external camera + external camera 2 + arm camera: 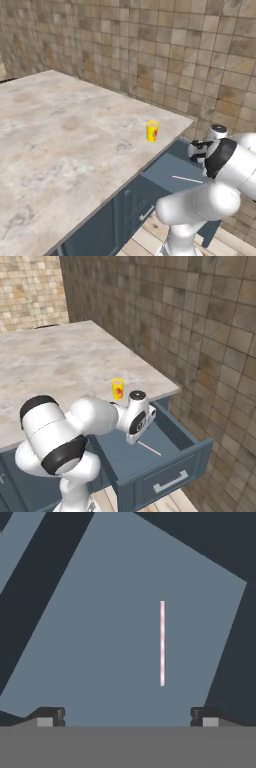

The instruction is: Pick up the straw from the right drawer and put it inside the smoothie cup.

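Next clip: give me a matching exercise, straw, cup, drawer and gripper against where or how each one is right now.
Things:
1. straw
2. cup
3. drawer
4. gripper

States:
A. pulled out from the cabinet
B. open, above the drawer floor
C. lying flat inside the drawer
D. upright on the counter near its edge

Pairs: 1-C, 2-D, 3-A, 4-B

No readable text anywhere; the smoothie cup (152,131) bears only a red-orange mark on its side, not legible lettering.
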